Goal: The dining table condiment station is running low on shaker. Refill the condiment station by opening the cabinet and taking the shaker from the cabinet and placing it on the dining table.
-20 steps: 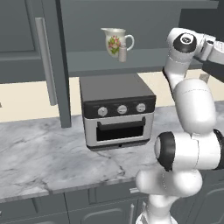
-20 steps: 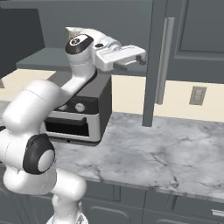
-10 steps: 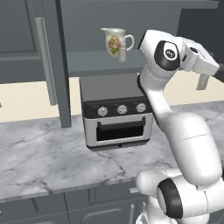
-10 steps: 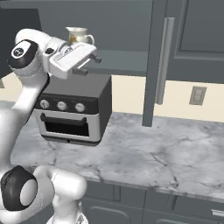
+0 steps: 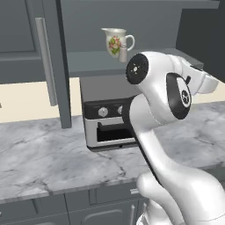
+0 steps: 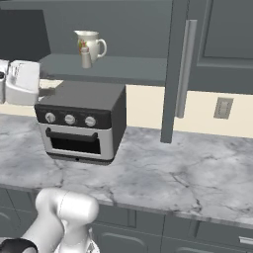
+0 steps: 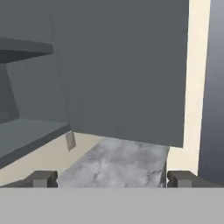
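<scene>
With the cabinet (image 5: 48,66) open, the shaker (image 5: 123,53) is sitting top-centre beside the pitcher (image 5: 114,41), and the gripper (image 7: 112,179), jaws spread w/ nothing held, probably is best swung back, approaching level.

Home kitchen, rendered. Grey-white veined marble worktop (image 6: 163,163) along cream wall, dark grey drawer fronts (image 5: 88,206) beneath. Silver countertop toaster oven with three knobs (image 6: 79,126) on worktop. Dark grey wall cabinet (image 6: 212,44) open, long metal bar handle (image 6: 184,66); white floral pitcher (image 5: 115,41) on shelf. Wall socket (image 6: 223,107) on cream wall.
</scene>
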Controlling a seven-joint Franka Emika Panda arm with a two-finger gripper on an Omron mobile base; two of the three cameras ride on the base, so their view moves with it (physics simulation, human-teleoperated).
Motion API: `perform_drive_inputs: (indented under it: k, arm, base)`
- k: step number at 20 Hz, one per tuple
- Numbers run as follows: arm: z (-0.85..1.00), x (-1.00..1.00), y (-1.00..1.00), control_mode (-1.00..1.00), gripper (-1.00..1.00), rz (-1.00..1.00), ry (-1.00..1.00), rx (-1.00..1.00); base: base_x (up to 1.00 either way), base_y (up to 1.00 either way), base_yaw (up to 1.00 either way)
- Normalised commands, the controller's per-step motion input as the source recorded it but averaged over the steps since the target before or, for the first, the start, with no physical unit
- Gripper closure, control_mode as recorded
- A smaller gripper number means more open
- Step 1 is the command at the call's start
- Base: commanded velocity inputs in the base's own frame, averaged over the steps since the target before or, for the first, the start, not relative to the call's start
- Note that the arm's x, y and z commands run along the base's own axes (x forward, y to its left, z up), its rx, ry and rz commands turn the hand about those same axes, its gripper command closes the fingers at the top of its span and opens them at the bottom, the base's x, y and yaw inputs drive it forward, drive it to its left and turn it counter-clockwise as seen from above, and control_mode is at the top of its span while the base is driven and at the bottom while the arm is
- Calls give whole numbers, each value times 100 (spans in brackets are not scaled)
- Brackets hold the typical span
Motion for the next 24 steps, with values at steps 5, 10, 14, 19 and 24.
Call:
perform_drive_inputs:
  k: [5,10,14,19,24]
  arm:
    - [6,-7,79,-100,-100,87,13,1]
    - [1,0,17,-100,-100,89,29,1]
    - [0,11,9,-100,-100,73,20,3]
    - [-28,60,39,-100,-100,2,-2,6]
    - [0,91,3,-100,-100,-4,-1,0]
  base:
    - [0,0,0]
    - [0,0,0]
    - [0,0,0]
    - [0,0,0]
    - [0,0,0]
